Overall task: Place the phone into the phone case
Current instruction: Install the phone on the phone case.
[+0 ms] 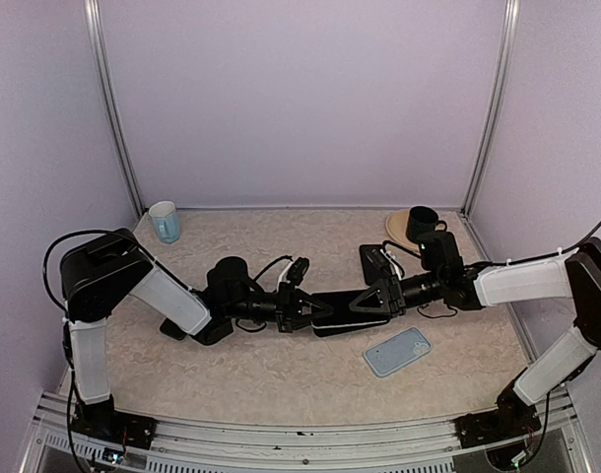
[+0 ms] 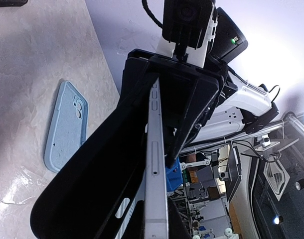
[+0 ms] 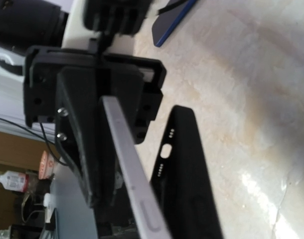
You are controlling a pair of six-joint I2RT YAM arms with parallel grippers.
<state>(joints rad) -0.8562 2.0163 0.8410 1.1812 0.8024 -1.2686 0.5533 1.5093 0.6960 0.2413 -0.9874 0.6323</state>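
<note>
Silver-edged, the phone [image 2: 155,164] is held over the middle of the bench [image 1: 281,379], bridging the two arms. The left pincer [image 1: 310,309] is clamped tight on one end of it. The right pincer [image 1: 367,300] stands partly open, its fingers either side of the other end with a gap showing. A black phone case [image 3: 189,184] slants just beside the phone; whether they touch I cannot tell. A pale blue case [image 1: 397,351] lies flat on the bench, nearer the right arm.
</note>
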